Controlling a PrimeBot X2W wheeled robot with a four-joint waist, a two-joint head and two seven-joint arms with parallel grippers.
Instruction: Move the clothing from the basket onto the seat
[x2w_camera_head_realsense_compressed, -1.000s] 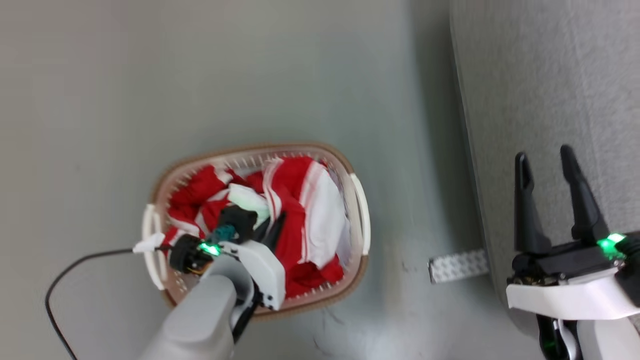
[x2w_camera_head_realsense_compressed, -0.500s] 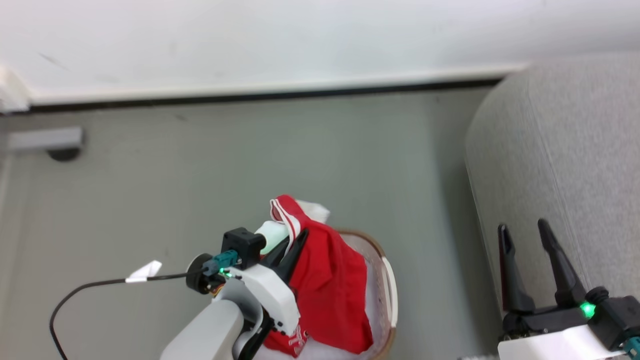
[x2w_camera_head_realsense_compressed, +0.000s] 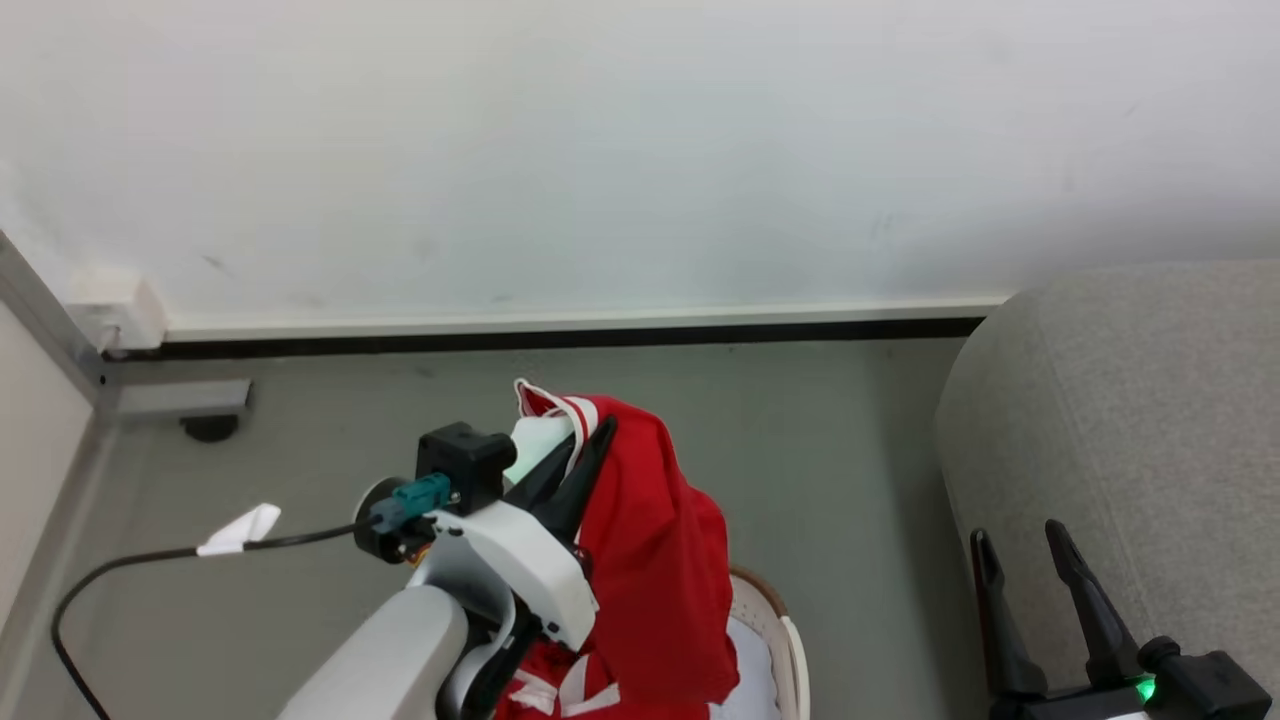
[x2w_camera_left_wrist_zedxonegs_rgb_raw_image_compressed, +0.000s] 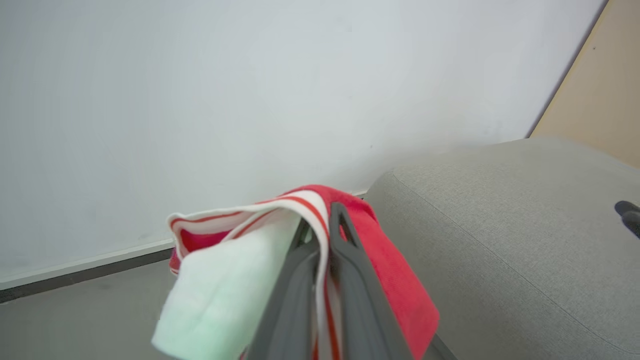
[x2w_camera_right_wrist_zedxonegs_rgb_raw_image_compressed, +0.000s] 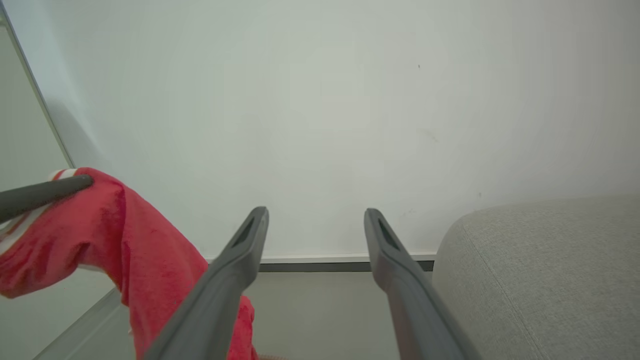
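Looking down, my left gripper is clamped on the clothing, a red piece dangling over the basket below; right gripper spread wide, nothing in it, just beside the seat, white wall behind everything.

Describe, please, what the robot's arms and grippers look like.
The left gripper and right gripper each have two long, tapered dark grey fingers slotted near the tip. The left arm has a white wrist shell on a pale grey forearm, a black block with a teal connector, and a black cable bearing a white tag. A green light glows on the right gripper's base.
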